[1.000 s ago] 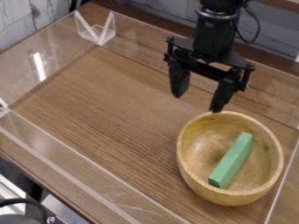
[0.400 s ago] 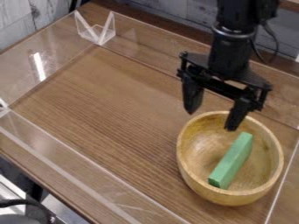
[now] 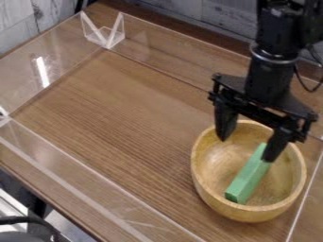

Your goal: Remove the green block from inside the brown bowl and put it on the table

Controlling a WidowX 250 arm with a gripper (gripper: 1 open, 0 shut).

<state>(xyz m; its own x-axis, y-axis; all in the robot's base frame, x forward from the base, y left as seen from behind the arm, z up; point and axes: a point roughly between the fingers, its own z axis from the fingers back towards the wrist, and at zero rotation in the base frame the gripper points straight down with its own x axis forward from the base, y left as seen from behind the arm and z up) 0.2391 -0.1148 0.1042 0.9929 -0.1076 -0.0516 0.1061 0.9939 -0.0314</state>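
Note:
The green block (image 3: 248, 178) lies slanted inside the brown bowl (image 3: 211, 175), which sits at the right front of the table (image 3: 127, 113). My gripper (image 3: 252, 138) hangs above the bowl's far half, pointing straight down. Its two black fingers are spread wide with nothing between them. The right fingertip (image 3: 278, 149) hovers just over the block's upper end and hides a little of it; whether it touches is not clear. The left finger is over the bowl's far rim.
Low clear acrylic walls (image 3: 76, 180) edge the table along the left and front. A clear folded stand (image 3: 104, 30) sits at the back left corner. Dark cables hang behind the arm at the upper right.
The arm has moved to the right and toward the front, from beside the bowl's far edge to directly above the bowl and block. The fingers stayed spread. The block and bowl have not shifted.

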